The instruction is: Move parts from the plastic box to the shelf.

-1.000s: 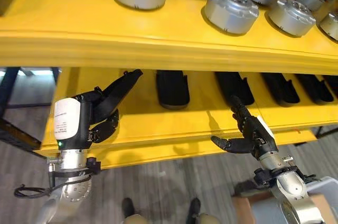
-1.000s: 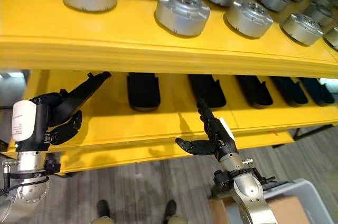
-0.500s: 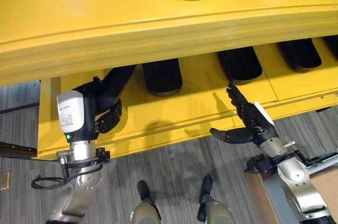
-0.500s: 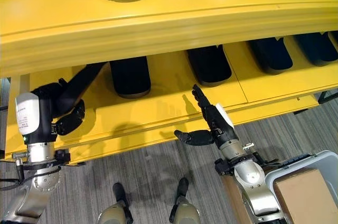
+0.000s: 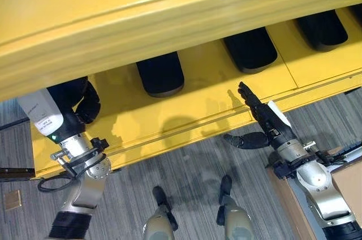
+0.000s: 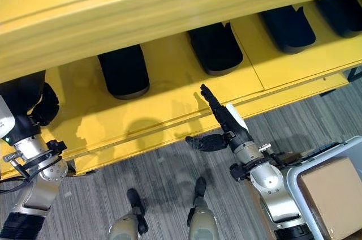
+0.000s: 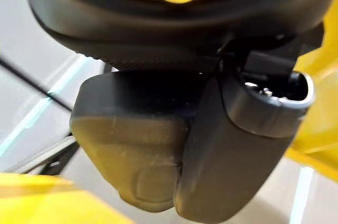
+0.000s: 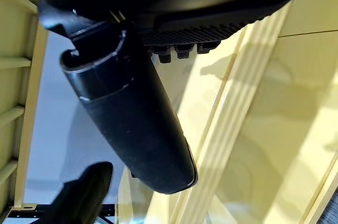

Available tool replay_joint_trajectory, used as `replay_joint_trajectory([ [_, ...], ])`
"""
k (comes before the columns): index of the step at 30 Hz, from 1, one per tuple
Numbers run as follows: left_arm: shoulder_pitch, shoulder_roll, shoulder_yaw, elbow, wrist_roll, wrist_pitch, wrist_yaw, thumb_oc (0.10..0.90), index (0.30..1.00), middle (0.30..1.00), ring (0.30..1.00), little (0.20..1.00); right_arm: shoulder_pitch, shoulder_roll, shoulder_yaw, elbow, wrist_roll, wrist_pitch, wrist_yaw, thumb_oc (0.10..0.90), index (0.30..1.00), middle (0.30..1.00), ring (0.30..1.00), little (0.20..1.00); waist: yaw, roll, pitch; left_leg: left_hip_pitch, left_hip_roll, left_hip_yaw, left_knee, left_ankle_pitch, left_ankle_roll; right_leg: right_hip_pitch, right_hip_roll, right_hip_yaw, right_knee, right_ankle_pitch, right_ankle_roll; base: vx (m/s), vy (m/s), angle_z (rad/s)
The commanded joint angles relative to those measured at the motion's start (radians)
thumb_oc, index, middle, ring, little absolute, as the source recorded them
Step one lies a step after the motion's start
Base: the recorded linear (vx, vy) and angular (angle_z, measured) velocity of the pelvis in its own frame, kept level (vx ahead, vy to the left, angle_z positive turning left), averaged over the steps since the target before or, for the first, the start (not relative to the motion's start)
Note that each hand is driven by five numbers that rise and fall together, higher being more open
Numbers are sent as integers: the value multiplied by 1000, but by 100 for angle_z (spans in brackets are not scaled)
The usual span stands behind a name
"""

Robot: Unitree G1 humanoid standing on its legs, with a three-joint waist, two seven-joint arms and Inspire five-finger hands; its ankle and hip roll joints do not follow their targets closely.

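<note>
the black parts lie on the lower board of the yellow shelf (image 5: 186, 110), each with its rounded end toward the front edge. three are counted in the left eye view: one left of centre (image 5: 160, 74), one right of centre (image 5: 250, 49), one at the far right (image 5: 322, 29). a fourth dark shape (image 5: 357, 11) shows at the right edge, too cut off to be sure of. they are spaced well apart in a row, partly hidden under the upper board's thick front lip.

the left hand (image 5: 85, 101) is tucked under that lip at the shelf's left end, with a dark mass above it; whether it has anything in its fingers cannot be told.

the right hand (image 5: 263, 124) is held in front of the shelf edge, fingers straight and pointing toward the lower board, thumb spread out to the side, empty.

a grey plastic box (image 6: 325, 158) sits at the lower right on the striped grey floor (image 5: 186, 172), with one brown cardboard box (image 6: 331, 192) in it.
</note>
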Motion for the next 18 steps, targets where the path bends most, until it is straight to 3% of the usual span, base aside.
replay_joint_trajectory([
  [1,-116,68,112,-39,32,2,113,400,300,300,300,300,-127,-8,-20,-68,27,-96,-11,900,1000,1000,1000,1000,0,-34,12,-121,-1,-125,144,-50,6,-47,6,-50,178,-155,-22,-71,-15,-2],
  [9,-265,131,63,63,18,85,22,400,300,300,300,300,-282,-24,6,-69,42,-63,45,900,1000,1000,1000,1000,9,-33,76,-232,-2,-148,232,-65,12,-154,-5,-48,283,-185,-36,-93,-14,7],
  [12,-304,143,33,99,-19,137,-22,400,300,300,300,300,-329,-30,6,-69,93,-44,4,900,1000,1000,1000,1000,15,-29,101,-274,-2,-156,266,-69,18,-196,-13,-50,337,-199,-43,-95,-32,10],
  [14,-316,140,25,113,-44,150,-26,400,300,300,300,300,-352,-22,-25,-65,191,-67,-14,900,1000,1000,1000,1000,18,-24,118,-302,-5,-166,283,-69,21,-224,-18,-50,364,-205,-47,-98,-35,12],
  [16,-303,129,34,101,-87,138,24,400,300,300,300,300,-352,5,-71,-91,322,-128,38,900,1000,1000,1000,1000,21,-17,130,-316,-9,-174,290,-70,27,-241,-22,-50,380,-207,-48,-73,-31,5],
  [18,-277,109,56,101,-111,128,64,400,300,300,300,300,-342,44,-103,-153,353,-156,84,900,1000,1000,1000,1000,22,-7,136,-327,-13,-177,294,-69,28,-257,-27,-50,398,-212,-48,-59,5,0],
])
